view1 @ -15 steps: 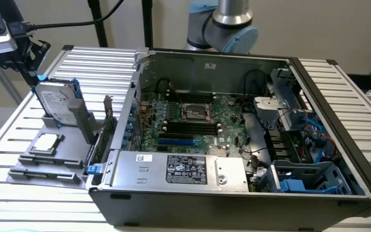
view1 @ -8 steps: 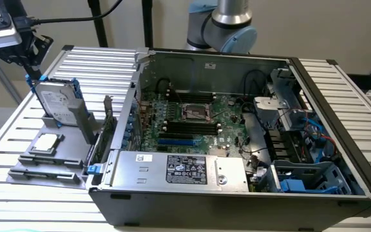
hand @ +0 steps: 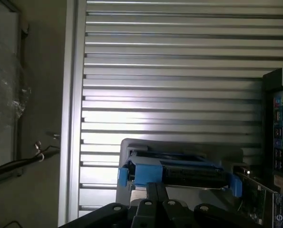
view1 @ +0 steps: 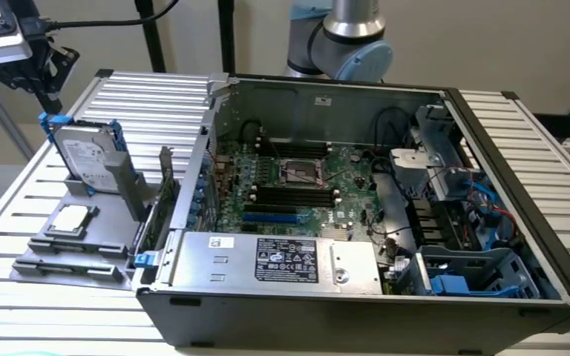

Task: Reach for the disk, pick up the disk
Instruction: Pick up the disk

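We see the disk [view1: 87, 159] [hand: 179, 171] standing upright in its grey holder [view1: 102, 222] near the table's [view1: 142, 93] edge on the exterior view's left, beside the open computer case [view1: 364, 297]. The gripper [view1: 51, 110] [hand: 156, 186] hangs over the disk's top corner, fingers pressed together at the blue rail. We judge the reach done. The lift is not, and we cannot tell whether the rail is pinched.
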`<state>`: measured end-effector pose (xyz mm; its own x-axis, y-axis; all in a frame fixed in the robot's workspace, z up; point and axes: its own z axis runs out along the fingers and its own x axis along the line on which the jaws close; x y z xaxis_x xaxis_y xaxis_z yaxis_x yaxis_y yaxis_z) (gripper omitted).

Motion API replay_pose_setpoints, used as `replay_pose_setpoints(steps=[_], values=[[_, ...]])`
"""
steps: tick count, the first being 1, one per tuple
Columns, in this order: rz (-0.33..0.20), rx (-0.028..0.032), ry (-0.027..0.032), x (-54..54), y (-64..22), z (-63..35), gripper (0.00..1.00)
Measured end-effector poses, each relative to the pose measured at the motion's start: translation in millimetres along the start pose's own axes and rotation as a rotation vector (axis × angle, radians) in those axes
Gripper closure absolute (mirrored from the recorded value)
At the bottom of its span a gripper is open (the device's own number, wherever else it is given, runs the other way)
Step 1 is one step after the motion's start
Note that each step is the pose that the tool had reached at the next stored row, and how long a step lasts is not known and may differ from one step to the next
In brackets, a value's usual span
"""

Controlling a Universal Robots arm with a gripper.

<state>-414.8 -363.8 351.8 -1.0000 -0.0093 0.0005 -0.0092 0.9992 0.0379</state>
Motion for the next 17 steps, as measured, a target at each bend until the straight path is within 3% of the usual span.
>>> replay_pose_setpoints(steps=[11,17], values=[[-0.006,0.0003,0.0003,0.7,1.8,0.0,0.89],[-0.105,0.0003,0.004,0.7,2.0,0.0,0.89]])
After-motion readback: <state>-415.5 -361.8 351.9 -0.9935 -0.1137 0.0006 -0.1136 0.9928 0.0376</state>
